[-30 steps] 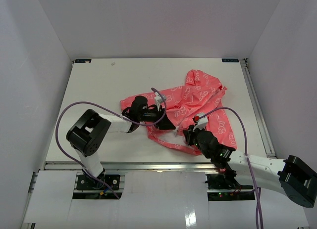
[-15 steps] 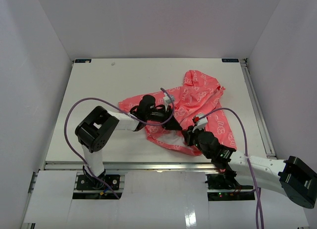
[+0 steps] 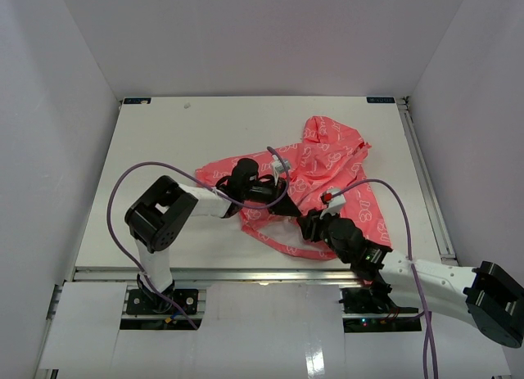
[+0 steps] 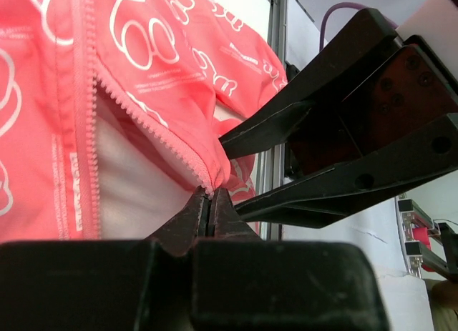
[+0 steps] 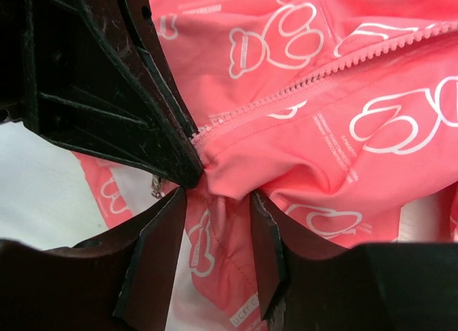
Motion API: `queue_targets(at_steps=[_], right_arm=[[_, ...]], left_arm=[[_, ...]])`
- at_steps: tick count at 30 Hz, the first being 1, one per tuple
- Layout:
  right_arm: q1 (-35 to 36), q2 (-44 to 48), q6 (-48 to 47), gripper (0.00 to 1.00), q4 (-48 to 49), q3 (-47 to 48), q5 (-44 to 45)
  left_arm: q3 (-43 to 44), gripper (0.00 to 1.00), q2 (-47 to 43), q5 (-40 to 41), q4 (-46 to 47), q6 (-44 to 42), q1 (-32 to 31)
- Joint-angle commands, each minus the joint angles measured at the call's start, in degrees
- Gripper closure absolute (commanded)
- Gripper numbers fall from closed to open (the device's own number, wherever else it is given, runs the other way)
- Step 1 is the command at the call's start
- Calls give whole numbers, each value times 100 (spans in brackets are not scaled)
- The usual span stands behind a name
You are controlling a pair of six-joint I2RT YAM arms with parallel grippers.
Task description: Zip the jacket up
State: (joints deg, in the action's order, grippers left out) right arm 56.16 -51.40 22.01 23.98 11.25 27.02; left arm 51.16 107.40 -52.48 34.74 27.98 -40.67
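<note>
The coral-pink jacket [image 3: 327, 162] with white prints lies crumpled on the right half of the table, its front unzipped. My left gripper [image 3: 285, 205] is shut on the bottom corner of one zipper edge [image 4: 210, 196], whose teeth [image 4: 143, 109] run up and left beside the white lining. My right gripper [image 3: 304, 225] stands open right against it, a fold of jacket hem [image 5: 215, 234] loose between its fingers [image 5: 154, 252]. A small metal zipper part [image 5: 155, 186] shows just beside the left gripper's tip. The other zipper edge [image 5: 322, 70] lies on the far side of the lining.
White walls enclose the table on three sides. A metal rail [image 3: 426, 174] runs along the right edge and another along the front edge [image 3: 205, 272]. Purple cables [image 3: 115, 207] loop from both arms. Bare table [image 3: 164, 142] lies left of the jacket.
</note>
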Motion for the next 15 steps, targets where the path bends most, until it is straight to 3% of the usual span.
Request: queue_targets(at_steps=[1, 10, 13, 15], right_arm=[[0, 325, 73, 53, 385, 39, -61], [0, 281, -39, 53, 774, -59, -366], [0, 369, -48, 58, 884, -152, -357], [0, 435, -65, 71, 923, -194, -338]], left_arm=[[-20, 100, -608, 141, 49, -34, -116], [-371, 100, -872, -18, 791, 258, -146], [-460, 100, -912, -133, 1131, 396, -144], [-468, 100, -914, -163, 1166, 425, -154]])
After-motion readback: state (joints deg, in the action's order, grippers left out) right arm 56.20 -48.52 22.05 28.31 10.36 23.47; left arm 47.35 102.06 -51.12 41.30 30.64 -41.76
